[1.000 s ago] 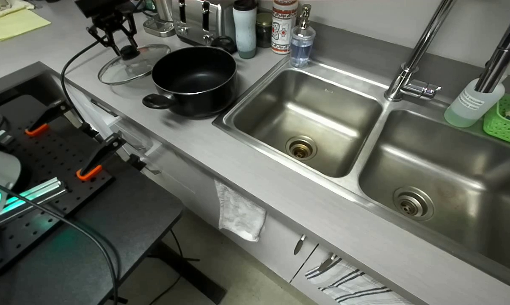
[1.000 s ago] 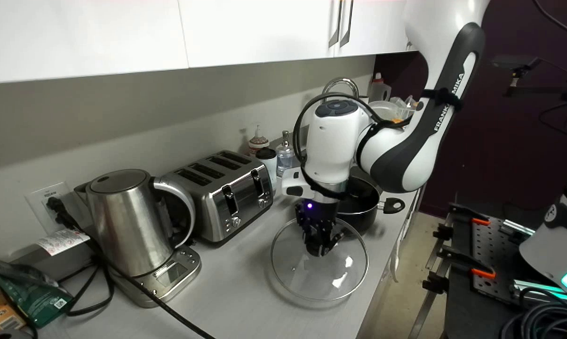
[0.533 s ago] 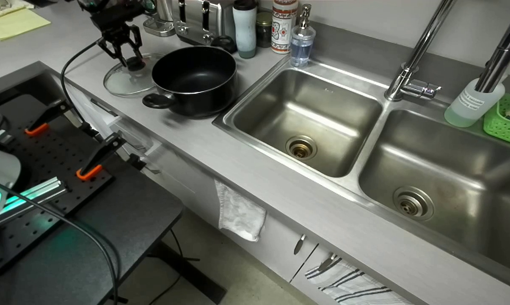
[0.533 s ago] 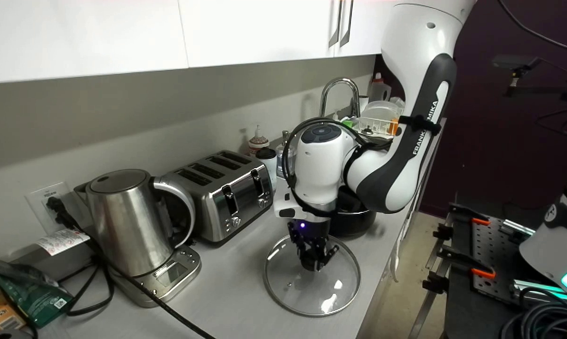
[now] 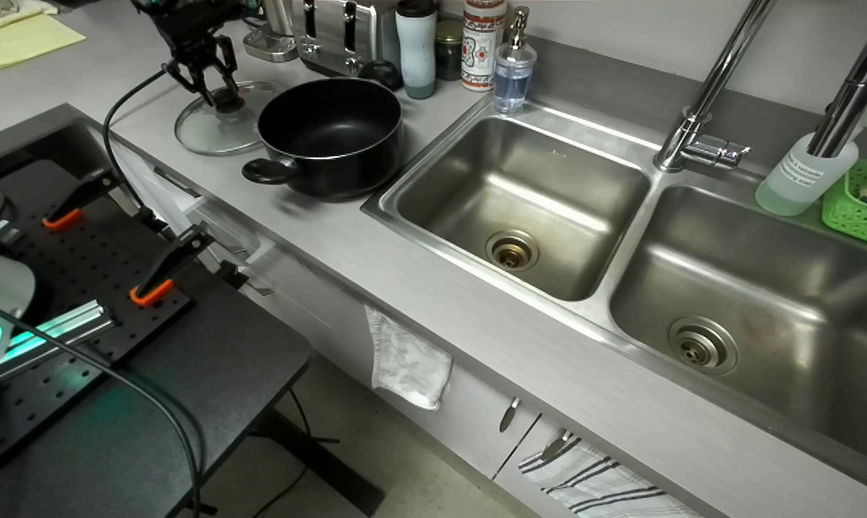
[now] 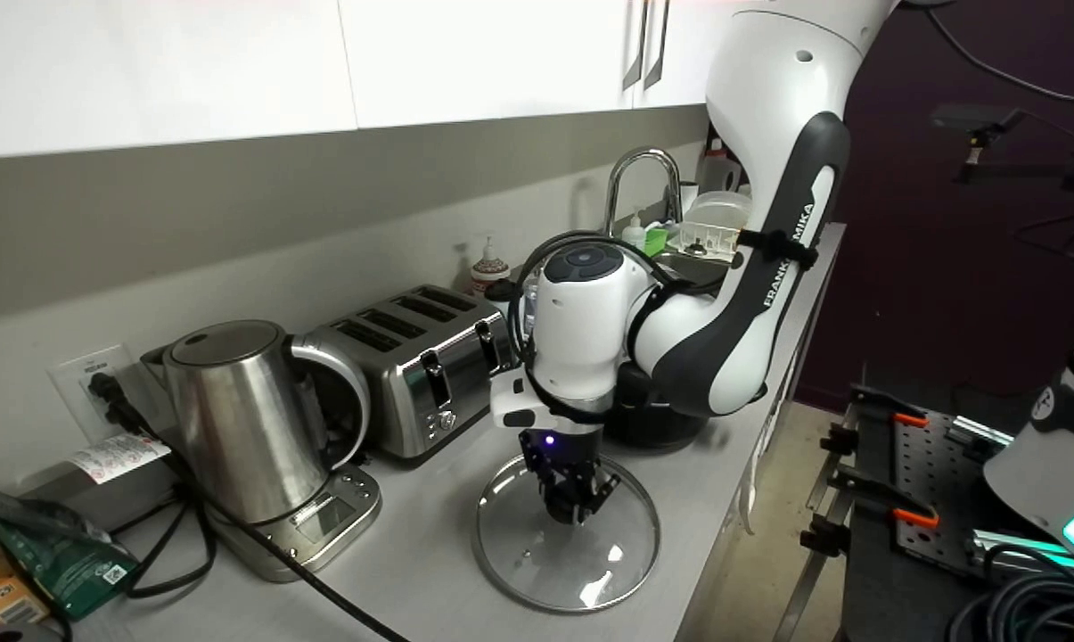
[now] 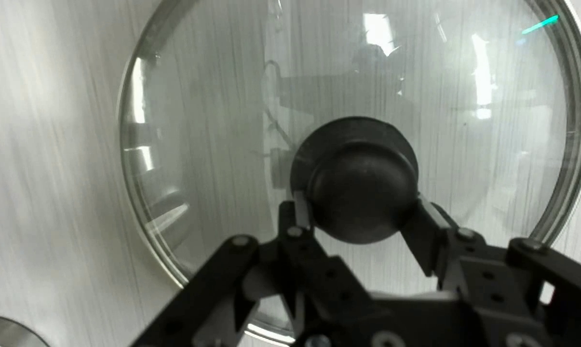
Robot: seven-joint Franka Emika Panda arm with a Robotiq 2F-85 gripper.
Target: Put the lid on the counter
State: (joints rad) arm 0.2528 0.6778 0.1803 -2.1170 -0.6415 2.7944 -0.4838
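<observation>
The glass lid (image 5: 204, 131) with its thin metal rim lies level at the grey counter (image 5: 347, 244), left of the black pot. It also shows in an exterior view (image 6: 572, 571) in front of the toaster. Whether the rim fully rests on the counter or hovers just above, I cannot tell. My gripper (image 7: 360, 205) points down over the lid's middle. Its fingers (image 7: 301, 209) stand on both sides of the black knob (image 7: 365, 188) and appear to touch it. In both exterior views the gripper (image 5: 221, 92) (image 6: 577, 508) is at the knob.
The black pot (image 5: 339, 173) stands close beside the lid, its side handle (image 5: 269, 171) toward the front edge. A toaster (image 6: 438, 383) and a kettle (image 6: 233, 428) stand along the wall. Sink basins (image 5: 548, 208) lie beyond the pot. A cable (image 6: 323, 588) crosses the counter.
The lid was tilted and raised a second ago. It has come down level with my gripper, then moved a little away from the pot with the gripper still at its knob.
</observation>
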